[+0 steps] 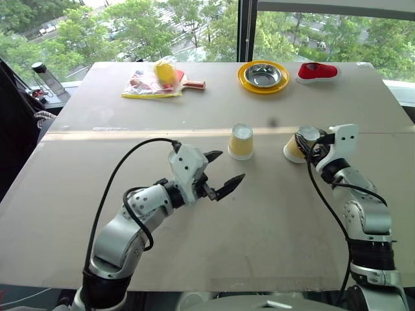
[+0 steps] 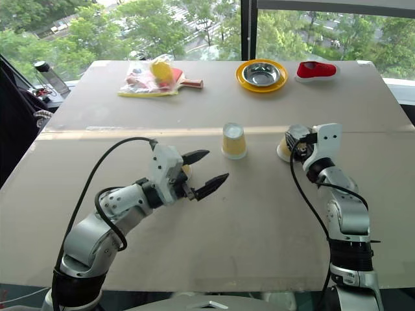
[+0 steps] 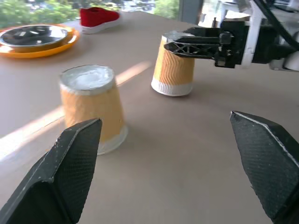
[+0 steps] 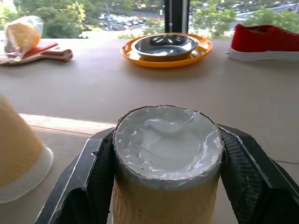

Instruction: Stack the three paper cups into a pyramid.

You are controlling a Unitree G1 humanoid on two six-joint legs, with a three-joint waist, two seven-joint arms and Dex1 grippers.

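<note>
While the right claw (image 1: 306, 144) clamps an upturned cup (image 1: 297, 148) near the surface (image 1: 272, 227) middle, the left claw (image 1: 224, 173) gapes, bare surface between it and another cup (image 1: 241, 142).

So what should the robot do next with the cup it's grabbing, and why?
Probably slide the held cup toward the middle cup. The right gripper is shut on it, both stand upside down and apart on the table, and a pyramid needs base cups side by side. The left gripper hangs open.
</note>
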